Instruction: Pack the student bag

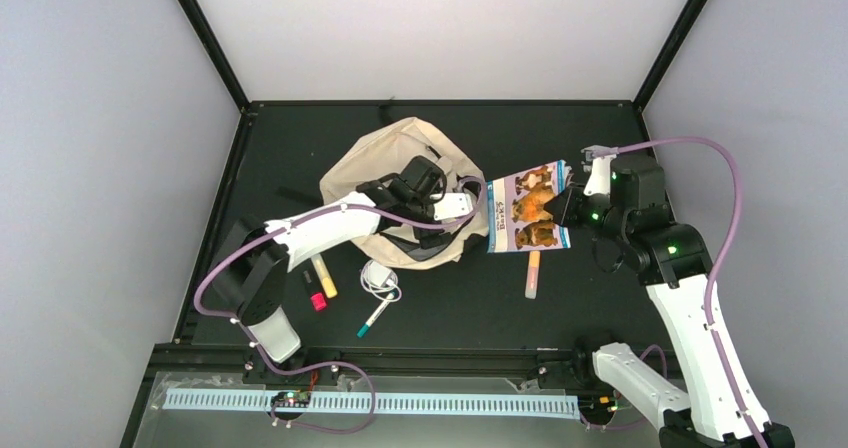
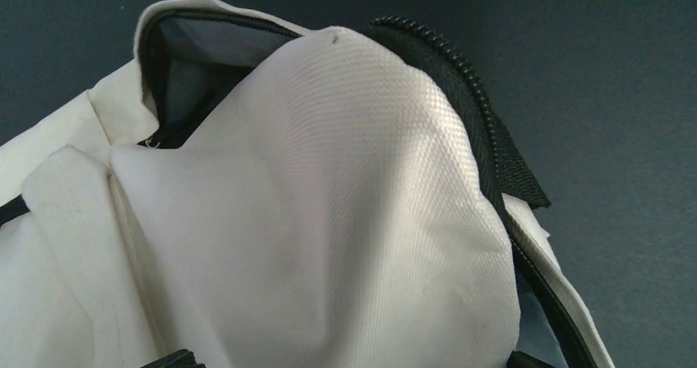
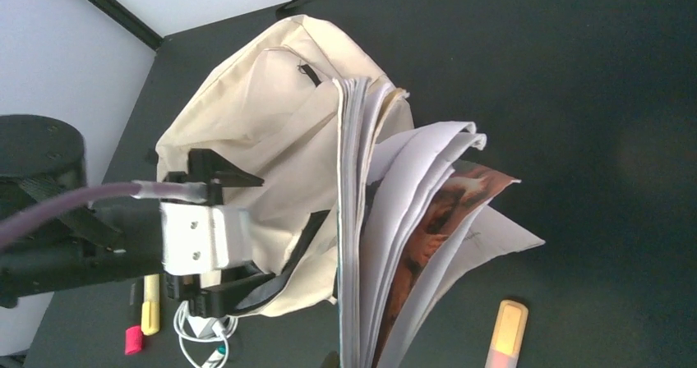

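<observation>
While it lies slumped at the far middle of the black counter (image 1: 460, 318), the student bag (image 1: 400, 158) gapes along its zipper, its cream fabric bunched. Over its right edge hangs the left tool (image 1: 476, 205), jaws spread wide and grasping nothing. Just beside the bag, the right tool (image 1: 568, 208) is clenched on a dog picture book (image 1: 528, 208) with its pages fanned. Nearer lie a white cable (image 1: 380, 278), a yellow highlighter (image 1: 324, 276) and an orange highlighter (image 1: 532, 274).

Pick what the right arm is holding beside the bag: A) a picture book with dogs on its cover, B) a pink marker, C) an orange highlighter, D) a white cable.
A: the right arm's jaws are shut on the edge of the dog-cover book, while the orange highlighter lies on the table.
</observation>
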Available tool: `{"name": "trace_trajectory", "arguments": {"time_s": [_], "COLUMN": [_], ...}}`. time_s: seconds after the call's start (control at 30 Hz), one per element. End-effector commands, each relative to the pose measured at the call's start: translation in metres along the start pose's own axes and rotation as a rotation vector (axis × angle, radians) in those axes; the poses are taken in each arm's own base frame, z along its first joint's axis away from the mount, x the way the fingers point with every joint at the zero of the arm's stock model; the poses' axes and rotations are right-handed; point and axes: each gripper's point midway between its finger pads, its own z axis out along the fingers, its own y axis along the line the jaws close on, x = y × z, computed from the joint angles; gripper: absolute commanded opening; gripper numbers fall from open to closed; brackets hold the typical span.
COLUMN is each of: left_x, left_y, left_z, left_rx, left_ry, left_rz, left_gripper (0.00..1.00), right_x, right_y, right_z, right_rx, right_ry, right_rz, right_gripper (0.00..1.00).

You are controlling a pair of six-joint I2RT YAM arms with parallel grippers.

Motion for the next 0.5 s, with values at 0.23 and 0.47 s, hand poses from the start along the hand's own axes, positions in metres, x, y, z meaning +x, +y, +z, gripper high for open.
{"name": "trace_trajectory", "arguments": {"time_s": [0.23, 0.47], "left_x": [-0.011, -0.026], "left_y": [0.015, 0.022], "left_z": [0.004, -0.037], "left_rx": [-0.107, -0.107], "left_ry": [0.018, -0.039], "left_rz": [0.075, 0.071], "left_gripper": [0.31, 0.02], "right_x": [0.001, 0.011], "right_y": [0.011, 0.053], "right_z": [0.000, -0.001], "right_rx": [-0.084, -0.341], "right_ry": [-0.023, 0.034], "right_rz": [0.027, -0.003], "right_gripper": [0.01, 0.01]}}
